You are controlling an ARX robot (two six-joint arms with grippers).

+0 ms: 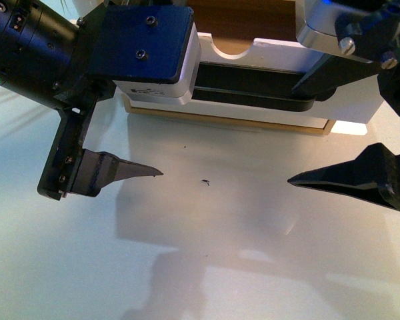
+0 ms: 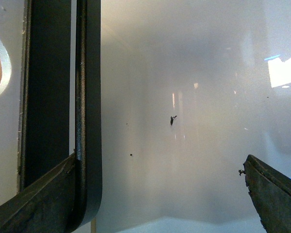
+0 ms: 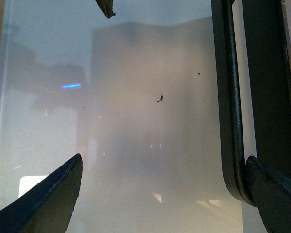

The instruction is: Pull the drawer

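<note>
The drawer [image 1: 350, 100] lies at the far edge, white-fronted with a semicircular notch [image 1: 230, 48] and a long black bar handle [image 1: 253, 88] in a dark recess. My left gripper [image 1: 173, 133] is open. One of its fingers [image 1: 123, 172] hangs over the pale surface; the other is hidden under the wrist in the front view. In the left wrist view that finger [image 2: 39, 204] rests against the handle [image 2: 87, 97]. My right gripper [image 1: 292, 133] is open too, one finger [image 3: 274, 194] at the handle's [image 3: 230, 97] end, the other finger [image 3: 48, 199] over the surface.
A glossy pale tabletop [image 1: 207, 253] stretches in front of the drawer. A tiny dark speck [image 1: 206, 181] lies on it between the two lower fingers. A light wood strip [image 1: 227, 121] runs along the drawer's lower edge.
</note>
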